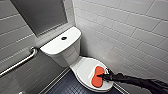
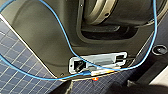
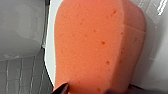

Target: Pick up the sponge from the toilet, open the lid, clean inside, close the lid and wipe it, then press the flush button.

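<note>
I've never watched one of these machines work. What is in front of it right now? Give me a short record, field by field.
place: bathroom with white wall tiles and a dark tiled floor
toilet: white, set against the wall
lid: closed
sponge: orange-red, lying on the lid near its front end
flush button: dark, in the middle of the tank top
right gripper: at the sponge's edge; whether it grips is unclear
grab bar: metal, on the wall beside the toilet

I see the sponge (image 3: 100, 45) as soft, pitted foam; the lid (image 1: 83, 68) glossy smooth plastic, the grab bar (image 1: 18, 63) polished metal, wall tiles (image 1: 130, 27) glazed.
</note>
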`<state>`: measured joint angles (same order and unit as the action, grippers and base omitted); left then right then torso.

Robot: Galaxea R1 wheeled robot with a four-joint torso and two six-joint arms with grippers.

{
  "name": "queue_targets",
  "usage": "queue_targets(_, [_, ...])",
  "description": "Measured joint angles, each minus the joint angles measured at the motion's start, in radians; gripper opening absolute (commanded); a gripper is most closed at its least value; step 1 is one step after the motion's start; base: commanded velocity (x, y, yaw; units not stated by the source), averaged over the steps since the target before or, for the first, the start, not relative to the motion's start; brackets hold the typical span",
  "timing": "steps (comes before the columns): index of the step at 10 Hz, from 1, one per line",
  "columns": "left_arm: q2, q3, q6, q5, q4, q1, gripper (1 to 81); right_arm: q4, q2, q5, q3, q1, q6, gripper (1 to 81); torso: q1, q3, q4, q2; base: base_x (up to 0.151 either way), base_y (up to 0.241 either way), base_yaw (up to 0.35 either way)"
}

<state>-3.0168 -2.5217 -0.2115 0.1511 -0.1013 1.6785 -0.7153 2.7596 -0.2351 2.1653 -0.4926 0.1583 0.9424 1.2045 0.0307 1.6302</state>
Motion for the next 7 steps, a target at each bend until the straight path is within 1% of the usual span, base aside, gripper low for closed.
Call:
queue_targets(1, [0.0,0.0,0.0,-0.001,-0.004,0.001,81.1,0.001,0.009,0.029,0.0,-0.007,0.007,81.1,0.0,0.0,0.0,0.0,0.0,0.0,0.0])
queue_targets(3, [0.001,0.0,0.0,0.0,-0.012,0.005,81.1,0.009,0.023,0.051,0.009,-0.015,0.018,81.1,-0.001,0.0,0.0,0.0,0.0,0.0,0.0])
queue_targets(7, [0.008,0.001,0.0,-0.001,-0.018,0.017,81.1,0.061,0.084,0.086,0.058,-0.025,0.033,81.1,-0.002,-0.001,0.0,0.001,0.0,0.0,0.0])
